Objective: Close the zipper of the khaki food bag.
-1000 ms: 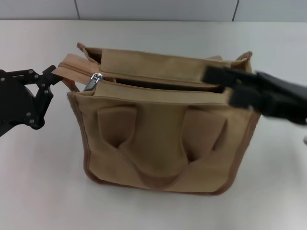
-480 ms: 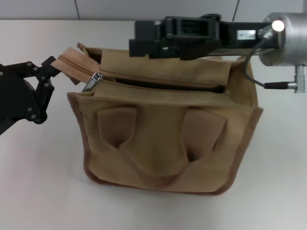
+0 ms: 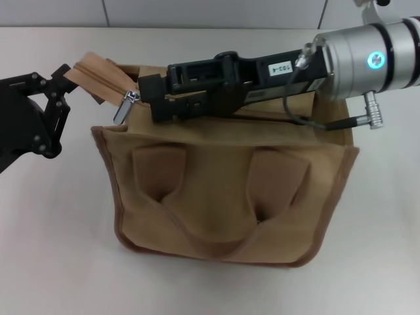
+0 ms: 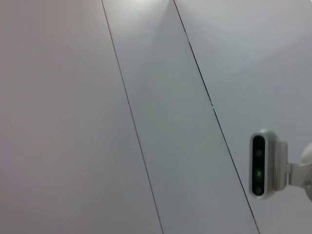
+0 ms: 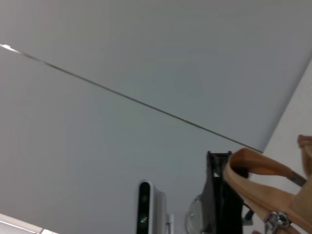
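— Where's the zipper (image 3: 98, 77) right now?

— I see its tan tape end sticking out past the top left corner of the khaki food bag (image 3: 230, 197), lifted clear of the bag's edge. The silver slider (image 3: 126, 105) hangs at that same corner, its pull tab dangling over the front rim. The bag stands upright on the bench (image 3: 59, 249), handles folded flat against its front face.

— And the tools?

— My left tool (image 3: 65, 79) is pinching the tape's free end, just outside the bag's left edge. My right tool (image 3: 146, 98) reaches in from the right, laid lengthwise over the open mouth, its tip just beside the slider. That tip is spread, but I can't tell whether it touches the slider.

— How much room do I have?

— The right arm's black body covers most of the opening, so the mouth's far edge is largely hidden. Bare bench lies left of the bag, in front of it and to its right. Behind it runs the bench's back edge and a grey panelled wall (image 3: 210, 12).

— Anything from the wrists?

— The left wrist view shows wall panels and a small camera unit. The right wrist view shows wall and the tape looped beside the left tool.
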Controlling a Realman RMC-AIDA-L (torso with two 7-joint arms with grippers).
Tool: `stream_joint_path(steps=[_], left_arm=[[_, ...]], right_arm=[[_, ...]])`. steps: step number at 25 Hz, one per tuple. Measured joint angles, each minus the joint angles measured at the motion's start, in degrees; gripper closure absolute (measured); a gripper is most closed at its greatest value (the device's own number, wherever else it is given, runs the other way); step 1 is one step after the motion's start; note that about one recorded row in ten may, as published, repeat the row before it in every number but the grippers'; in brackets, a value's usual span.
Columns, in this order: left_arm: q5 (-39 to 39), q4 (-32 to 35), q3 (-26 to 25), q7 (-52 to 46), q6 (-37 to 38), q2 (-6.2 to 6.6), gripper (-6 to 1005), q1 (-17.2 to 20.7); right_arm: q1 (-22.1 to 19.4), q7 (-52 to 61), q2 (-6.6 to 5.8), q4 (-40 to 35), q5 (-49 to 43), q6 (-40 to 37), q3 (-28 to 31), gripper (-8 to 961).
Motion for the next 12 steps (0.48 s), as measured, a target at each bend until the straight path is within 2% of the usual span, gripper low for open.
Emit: stream_joint_path(steps=[12], left_arm=[[-0.06, -1.17, 0.23, -0.07, 0.67, -0.17, 1001, -0.96]], right_arm=[[1.53, 0.15, 0.36, 0.43, -0.01, 4.36, -2.81, 170]])
